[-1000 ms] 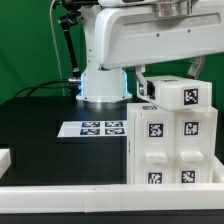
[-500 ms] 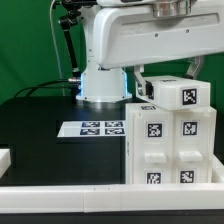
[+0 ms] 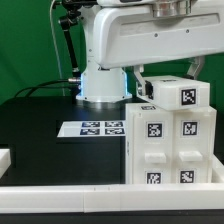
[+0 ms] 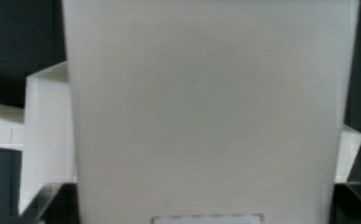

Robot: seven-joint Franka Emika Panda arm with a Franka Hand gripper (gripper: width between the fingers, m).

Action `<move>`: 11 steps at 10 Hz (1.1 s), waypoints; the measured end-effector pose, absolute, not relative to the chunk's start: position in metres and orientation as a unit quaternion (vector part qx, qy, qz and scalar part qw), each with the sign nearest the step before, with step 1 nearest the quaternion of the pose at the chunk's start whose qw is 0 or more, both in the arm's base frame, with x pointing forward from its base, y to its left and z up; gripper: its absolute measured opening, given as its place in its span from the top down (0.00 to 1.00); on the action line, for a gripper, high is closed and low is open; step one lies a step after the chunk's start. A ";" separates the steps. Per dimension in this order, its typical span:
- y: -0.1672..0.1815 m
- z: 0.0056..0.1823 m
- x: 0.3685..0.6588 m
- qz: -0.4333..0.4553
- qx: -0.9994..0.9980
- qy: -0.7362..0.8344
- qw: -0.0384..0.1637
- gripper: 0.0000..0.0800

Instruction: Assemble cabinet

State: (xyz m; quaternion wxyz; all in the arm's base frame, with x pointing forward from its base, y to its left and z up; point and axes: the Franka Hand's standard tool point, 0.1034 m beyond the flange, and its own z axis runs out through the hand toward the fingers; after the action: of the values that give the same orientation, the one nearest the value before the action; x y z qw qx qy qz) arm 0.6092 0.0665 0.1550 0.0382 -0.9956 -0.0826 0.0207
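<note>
The cabinet (image 3: pixel 170 140) is a tall white tagged shell standing at the exterior view's right, near the front rail. A white tagged top block (image 3: pixel 180 95) sits on it, slightly askew. The arm's big white wrist (image 3: pixel 150 35) hangs right over that block and hides most of the gripper. In the wrist view the block's white face (image 4: pixel 203 100) fills the space between the two dark fingers (image 4: pixel 45 200). My gripper (image 4: pixel 203 205) is closed on the block's two sides.
The marker board (image 3: pixel 95 129) lies flat on the black table, to the left of the cabinet in the exterior view. The robot base (image 3: pixel 103 85) stands behind it. A white rail (image 3: pixel 70 196) runs along the front, with a small white piece (image 3: pixel 5 158) at the far left.
</note>
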 end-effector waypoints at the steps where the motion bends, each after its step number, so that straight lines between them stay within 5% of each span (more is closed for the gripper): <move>1: 0.067 0.155 0.609 0.022 -0.998 -0.047 0.037 0.30; 11: 0.077 0.155 0.608 0.017 -0.941 0.335 0.037 0.30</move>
State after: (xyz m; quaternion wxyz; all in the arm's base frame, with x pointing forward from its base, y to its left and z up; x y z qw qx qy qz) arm 0.6077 0.0771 0.1545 0.0371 -0.9415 0.3345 0.0170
